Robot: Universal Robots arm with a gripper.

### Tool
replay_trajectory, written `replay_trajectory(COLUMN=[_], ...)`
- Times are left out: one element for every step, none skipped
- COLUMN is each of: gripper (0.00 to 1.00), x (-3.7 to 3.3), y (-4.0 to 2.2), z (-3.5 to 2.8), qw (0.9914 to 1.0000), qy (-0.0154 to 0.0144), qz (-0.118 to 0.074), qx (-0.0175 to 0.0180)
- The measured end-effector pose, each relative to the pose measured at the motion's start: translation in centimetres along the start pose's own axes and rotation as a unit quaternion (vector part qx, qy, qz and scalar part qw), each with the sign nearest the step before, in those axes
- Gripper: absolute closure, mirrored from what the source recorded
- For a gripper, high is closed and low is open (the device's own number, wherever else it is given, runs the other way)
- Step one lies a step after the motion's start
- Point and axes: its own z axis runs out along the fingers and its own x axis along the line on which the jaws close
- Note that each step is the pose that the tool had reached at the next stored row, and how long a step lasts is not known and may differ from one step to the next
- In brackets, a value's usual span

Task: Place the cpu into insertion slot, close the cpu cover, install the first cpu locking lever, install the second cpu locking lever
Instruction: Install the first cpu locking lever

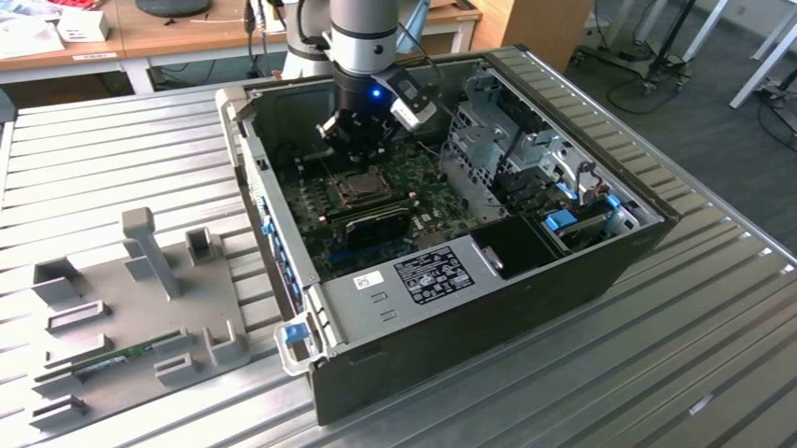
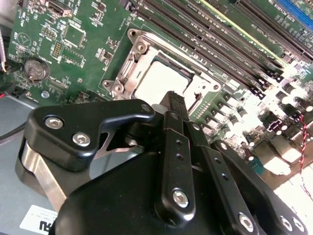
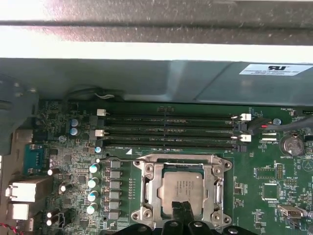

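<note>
Presently my tool (image 3: 183, 211) is pinched together, gripping nothing, tips at the edge of the cpu (image 3: 182, 190). It lies flat, printed face up, in the insertion slot (image 3: 146, 193). White label (image 3: 275, 69) on case wall (image 3: 146, 81), print unreadable.

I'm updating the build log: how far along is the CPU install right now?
Done: the cpu sits in the insertion slot, and the cpu cover lies flat around it, with the chip showing through its window. In hand: the gripper is low at the cover's edge, jaws shut, apparently holding nothing. Left: the two locking levers; I cannot tell whether either is latched.
</note>
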Motion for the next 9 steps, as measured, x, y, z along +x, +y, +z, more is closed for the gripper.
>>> replay_trajectory(gripper=[0.89, 0.89, 0.89, 0.89, 0.89, 0.89, 0.89, 0.89, 0.89], x=[0.12, 0.28, 0.47, 0.65, 0.83, 1.02, 1.22, 1.46, 1.7], y=[0.0, 0.0, 0.0, 0.01, 0.01, 0.02, 0.02, 0.03, 0.03], z=[-0.01, -0.01, -0.01, -0.01, -0.01, -0.01, -0.01, -0.02, -0.02], qw=[1.0, 1.0, 1.0, 1.0, 1.0, 1.0, 1.0, 1.0, 1.0], qy=[-0.0001, -0.0001, -0.0001, -0.0001, -0.0001, -0.0001, -0.0001, -0.0002, -0.0002], qz=[0.0, 0.0, 0.0, 0.0, 0.0, 0.0, 0.0, 0.0, 0.0], qx=[0.0, 0.0001, 0.0001, 0.0001, 0.0001, 0.0, 0.0, 0.0001, 0.0001])
